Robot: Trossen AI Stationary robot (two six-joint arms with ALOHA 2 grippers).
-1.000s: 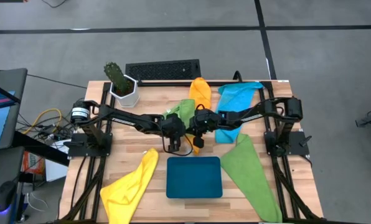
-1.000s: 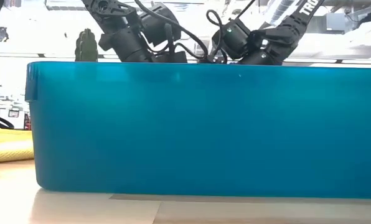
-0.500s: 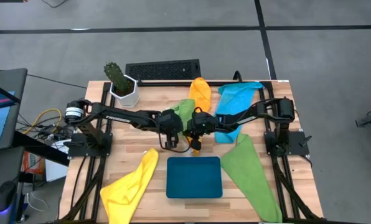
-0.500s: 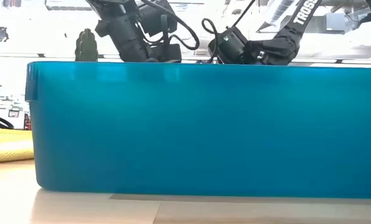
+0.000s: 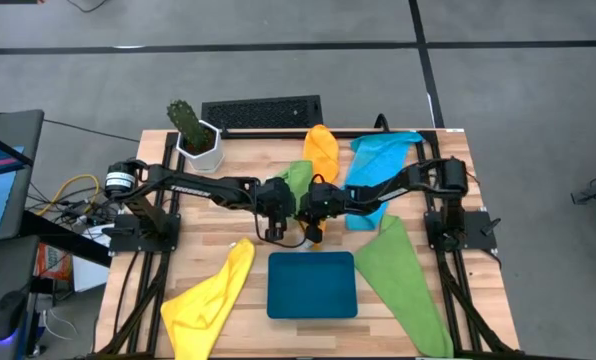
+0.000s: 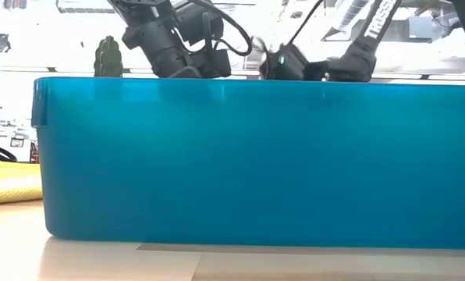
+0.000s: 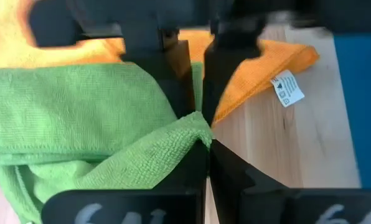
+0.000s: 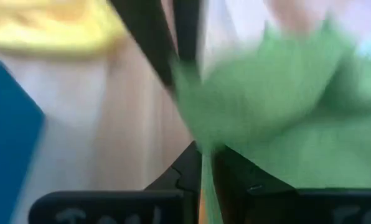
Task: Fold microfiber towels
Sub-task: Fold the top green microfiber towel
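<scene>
Since a second ago both arms have stayed close together over the middle of the wooden counter (image 5: 228,160), the left tool (image 5: 278,228) and the right tool (image 5: 314,228) now almost side by side just behind the teal tray (image 5: 312,285), while every cloth and the tray have kept their places. The counter carries five cloths: a yellow towel (image 5: 210,296) trails off the near left corner, a large green towel (image 5: 401,282) lies stretched along the near right side beside the tray, a blue towel (image 5: 381,160) sits at the far right, an orange towel (image 5: 322,148) lies far centre, and a second, bunched green towel (image 5: 296,178) rests in the middle, partly over the orange one. A potted cactus (image 5: 192,133) stands at the far left corner with a dark keyboard (image 5: 261,112) just behind the counter edge. In the low view the tray wall (image 6: 256,156) fills the picture and hides the tools, with only the arms showing above it. The left tool (image 7: 202,134) is pinched tight on a corner of the bunched green towel (image 7: 79,118), the orange towel (image 7: 260,71) with its white label (image 7: 287,88) lying just beyond. The right tool (image 8: 204,163) is narrowed on a thin fold of the same green towel (image 8: 272,106), which spreads out ahead of its fingers.
</scene>
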